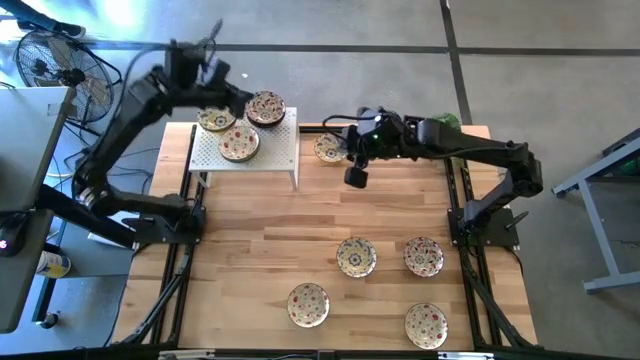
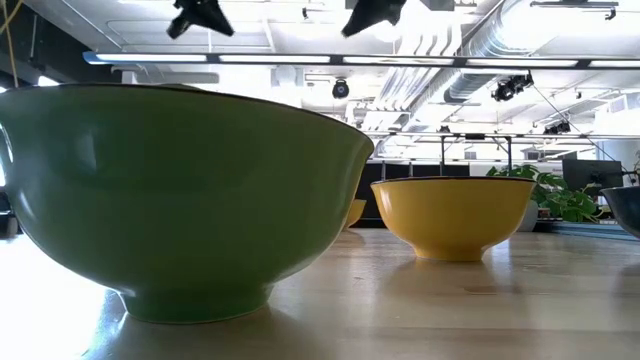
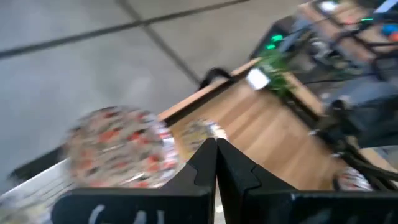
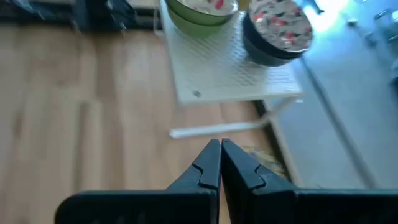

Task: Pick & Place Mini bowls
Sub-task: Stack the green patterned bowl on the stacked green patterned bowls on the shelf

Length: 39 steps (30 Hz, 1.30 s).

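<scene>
In the high view patterned mini bowls, some stacked, sit on the white perforated rack. Another rests on the table just right of the rack. Several more lie on the near half of the table. My left gripper is shut, up over the rack beside the dark-sided bowls. My right gripper is shut too, in the air right of the rack, next to the bowl there. It points toward the rack.
The rack stands on thin legs at the table's far left. In the low view a big green bowl and a yellow one stand close to the camera, with two dark gripper shapes at the top edge. Bare wood lies mid-table.
</scene>
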Motion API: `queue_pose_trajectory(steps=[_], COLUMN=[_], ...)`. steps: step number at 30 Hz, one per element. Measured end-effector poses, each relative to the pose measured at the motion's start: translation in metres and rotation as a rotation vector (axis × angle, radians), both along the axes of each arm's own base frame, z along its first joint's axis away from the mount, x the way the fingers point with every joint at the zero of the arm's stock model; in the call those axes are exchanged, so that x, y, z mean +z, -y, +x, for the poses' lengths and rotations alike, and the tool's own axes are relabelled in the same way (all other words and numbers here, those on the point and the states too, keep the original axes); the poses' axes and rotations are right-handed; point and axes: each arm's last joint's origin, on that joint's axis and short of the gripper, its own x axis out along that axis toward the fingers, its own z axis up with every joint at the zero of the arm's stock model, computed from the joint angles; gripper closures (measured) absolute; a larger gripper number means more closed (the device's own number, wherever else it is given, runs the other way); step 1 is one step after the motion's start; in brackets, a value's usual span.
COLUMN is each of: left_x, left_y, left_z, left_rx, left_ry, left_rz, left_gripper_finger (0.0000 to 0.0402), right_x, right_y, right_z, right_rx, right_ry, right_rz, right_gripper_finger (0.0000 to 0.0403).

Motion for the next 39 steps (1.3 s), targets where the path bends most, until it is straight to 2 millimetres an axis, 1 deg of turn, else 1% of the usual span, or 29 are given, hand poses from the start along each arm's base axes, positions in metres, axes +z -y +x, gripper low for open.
queue_pose_trajectory(steps=[2,5,8,11,14,17,19,25,29,32,34,36,39], left_x=[-0.007,-0.018,-0.033,-0.044,-0.06,-0.069,-0.072,-0.075,-0.077,-0.078,-0.078,-0.078,-0.078], left_y=[0.011,0.026,0.039,0.053,0.06,0.065,0.066,0.07,0.071,0.071,0.071,0.071,0.071], left_z=[0.006,0.012,0.011,0.009,0.01,0.009,0.008,0.007,0.007,0.007,0.007,0.006,0.006], left_rx=[-0.051,-0.122,-0.169,-0.256,-0.311,-0.344,-0.365,-0.497,-0.519,-0.526,-0.525,-0.525,-0.527], left_ry=[0.048,0.109,0.124,0.163,0.157,0.138,0.119,0.096,0.081,0.073,0.074,0.074,0.071], left_rz=[0.037,0.092,0.139,0.176,0.163,0.179,0.187,0.21,0.204,0.217,0.215,0.214,0.202], left_gripper_finger=[0.0399,0.0401,0.0401,0.0401,0.0401,0.0401,0.0401,0.0401,0.0401,0.0402,0.0401,0.0401,0.0401], right_x=[-0.015,-0.044,-0.065,-0.071,-0.07,-0.065,-0.066,-0.085,-0.098,-0.107,-0.114,-0.125,-0.15], right_y=[0.002,0.001,-0.006,-0.017,-0.034,-0.059,-0.079,-0.148,-0.197,-0.227,-0.244,-0.257,-0.264], right_z=[0.005,0.01,0.007,-0.003,-0.016,-0.029,-0.038,-0.059,-0.077,-0.089,-0.095,-0.1,-0.109], right_rx=[0.0,-0.018,-0.056,-0.088,-0.08,0.009,0.035,0.059,0.119,0.167,0.223,0.286,0.336], right_ry=[0.031,0.041,0.021,0.017,-0.012,-0.069,-0.136,-0.391,-0.557,-0.666,-0.734,-0.789,-0.858], right_rz=[0.078,0.193,0.287,0.34,0.37,0.386,0.412,0.519,0.585,0.631,0.638,0.637,0.681], right_gripper_finger=[0.0403,0.0403,0.0403,0.0403,0.0401,0.0392,0.0379,0.0323,0.029,0.0272,0.0262,0.0252,0.024])
